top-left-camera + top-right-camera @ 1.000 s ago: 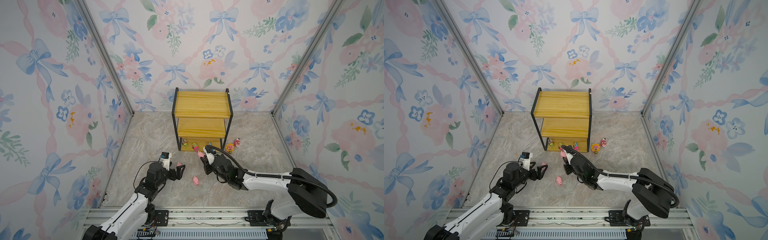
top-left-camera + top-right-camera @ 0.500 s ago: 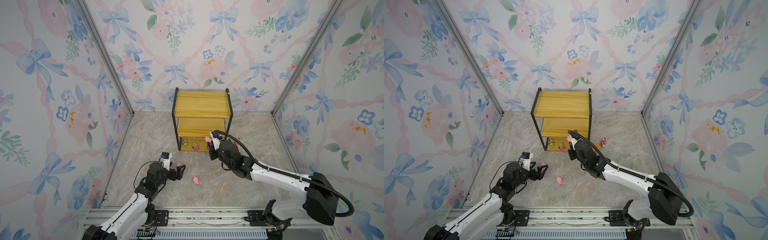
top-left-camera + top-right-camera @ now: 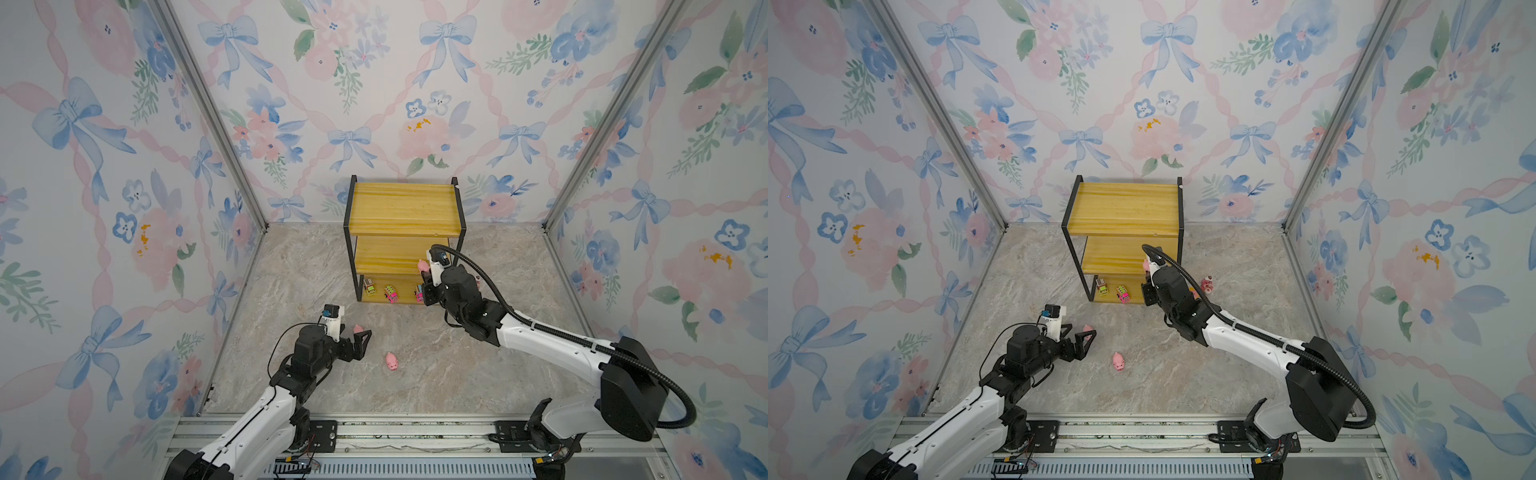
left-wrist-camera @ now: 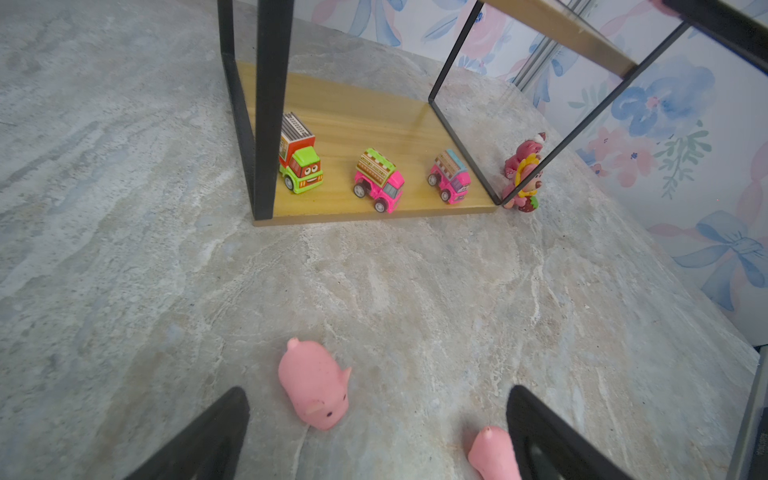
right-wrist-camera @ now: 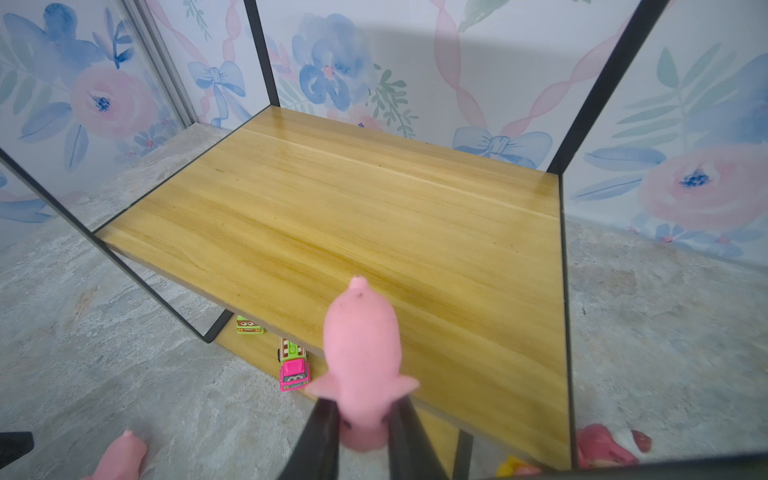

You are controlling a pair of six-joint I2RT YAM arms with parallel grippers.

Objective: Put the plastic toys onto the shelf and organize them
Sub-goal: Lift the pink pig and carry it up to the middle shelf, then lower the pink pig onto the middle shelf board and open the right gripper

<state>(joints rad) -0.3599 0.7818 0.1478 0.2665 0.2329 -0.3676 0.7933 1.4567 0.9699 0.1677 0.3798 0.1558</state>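
My right gripper [image 5: 360,419] is shut on a pink pig [image 5: 361,353], held over the front right edge of the shelf's middle board [image 5: 353,199]; both top views show this pig [image 3: 422,264] [image 3: 1145,264] there. The shelf [image 3: 405,203] [image 3: 1125,203] carries three toy vehicles [image 4: 300,156] [image 4: 379,178] [image 4: 451,176] on its bottom board. My left gripper [image 4: 376,390] [image 3: 360,340] is open, low over the floor. One pig [image 4: 314,382] lies just ahead of it and another pig [image 4: 494,453] lies off to the right, clear of the fingers. Two pink bears [image 4: 525,156] [image 4: 524,183] stand on the floor right of the shelf.
Thin black frame posts [image 5: 563,291] border the middle board on each side. Floral walls enclose the marble floor [image 3: 457,374] on three sides, and a metal rail [image 3: 415,432] runs along the front. My right arm [image 3: 540,336] stretches across the floor's right half.
My right gripper has carried its pig from the floor in front of the shelf up to the middle board's front right edge. The left arm has not moved.
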